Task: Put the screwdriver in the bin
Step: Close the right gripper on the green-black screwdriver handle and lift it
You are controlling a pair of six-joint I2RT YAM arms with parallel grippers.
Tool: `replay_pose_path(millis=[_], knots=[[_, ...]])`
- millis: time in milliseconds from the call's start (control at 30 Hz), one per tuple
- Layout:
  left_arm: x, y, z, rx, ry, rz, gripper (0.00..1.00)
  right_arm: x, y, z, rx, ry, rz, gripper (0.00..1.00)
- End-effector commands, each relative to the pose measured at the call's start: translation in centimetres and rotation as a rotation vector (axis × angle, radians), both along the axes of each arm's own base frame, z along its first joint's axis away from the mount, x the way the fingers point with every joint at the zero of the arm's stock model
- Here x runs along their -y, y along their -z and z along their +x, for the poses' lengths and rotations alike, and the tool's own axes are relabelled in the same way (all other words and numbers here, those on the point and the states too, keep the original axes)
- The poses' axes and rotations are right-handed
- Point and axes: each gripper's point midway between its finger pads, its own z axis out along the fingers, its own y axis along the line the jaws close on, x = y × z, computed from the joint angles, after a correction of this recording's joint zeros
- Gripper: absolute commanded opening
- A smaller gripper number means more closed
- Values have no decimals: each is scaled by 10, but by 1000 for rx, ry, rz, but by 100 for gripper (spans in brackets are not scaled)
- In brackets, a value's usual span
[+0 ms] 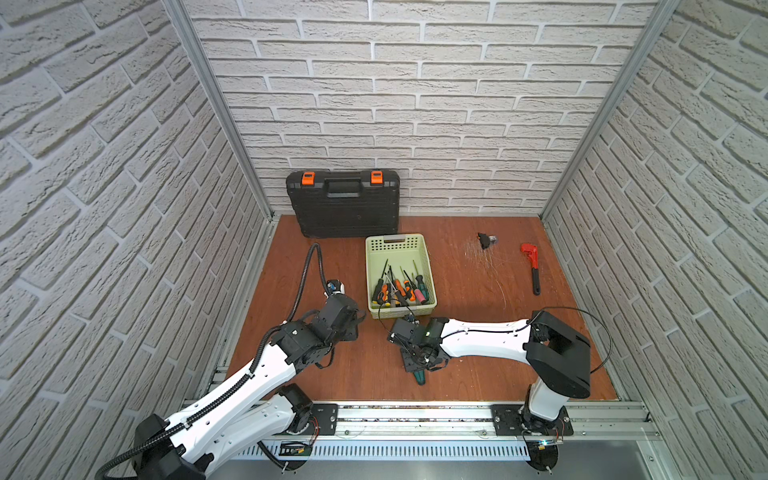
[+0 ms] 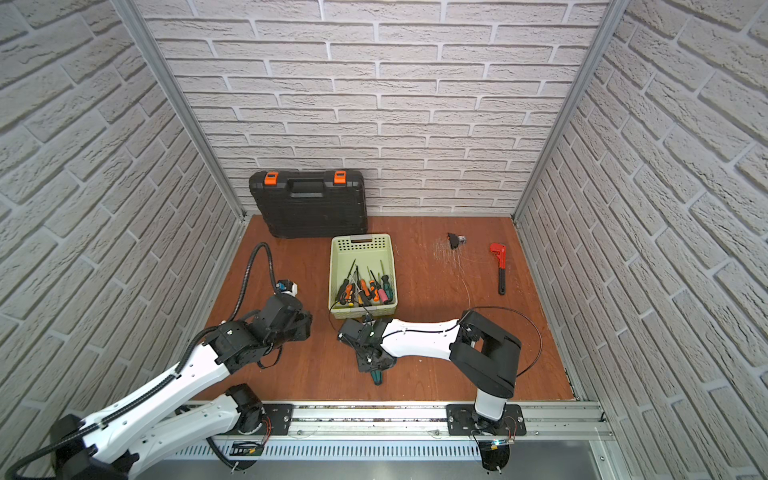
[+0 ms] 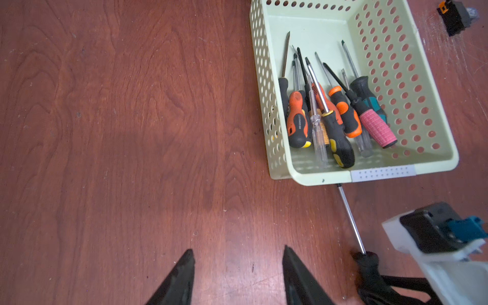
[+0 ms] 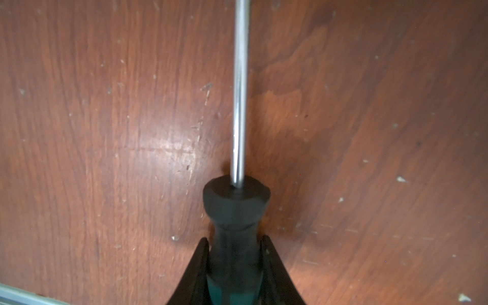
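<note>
Nearest me, low and centre in both top views, the right claw (image 4: 235, 243) is clamped on the teal-and-black handle of the screwdriver (image 4: 236, 200). Its fingers press either side just behind the collar, close to the heavy end, so it should lift level. The screwdriver seems to lie flat on the bench (image 1: 478, 353), outside the bin (image 3: 380, 173), with its tip ending right at the bin's near wall. To the left, the left claw (image 3: 239, 254) hangs apart and empty, probably parked clear. The bin holds several screwdrivers, handles toward me. Beyond it a black tool case (image 1: 344, 203) stands against the back wall, and a red wrench (image 1: 532, 266) lies to the right.
</note>
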Motion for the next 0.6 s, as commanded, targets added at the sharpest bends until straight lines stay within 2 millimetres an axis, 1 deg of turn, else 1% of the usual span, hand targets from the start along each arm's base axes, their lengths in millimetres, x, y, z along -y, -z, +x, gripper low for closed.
replay_pose_path(millis=[0, 33, 67, 233, 267, 400, 567], knots=[[-4, -7, 2, 8, -3, 13, 55, 19, 4, -8, -23, 4, -46, 15], [-5, -7, 1, 7, -4, 13, 55, 21, 1, -10, -22, 3, -45, 11], [-6, -8, 1, 6, -6, 14, 55, 23, -2, -10, -19, 4, -47, 9], [-9, -13, 1, 15, -14, 9, 55, 40, -20, -19, -25, -22, -60, 7], [-10, -14, 2, 18, -16, 8, 55, 42, -24, -22, -27, -53, -57, 6], [-13, -19, 2, 23, -11, 24, 54, 64, -39, -36, -50, -169, -100, 6], [-17, -30, 4, 29, -17, 46, 55, 82, -66, -56, -46, -261, -25, 6]])
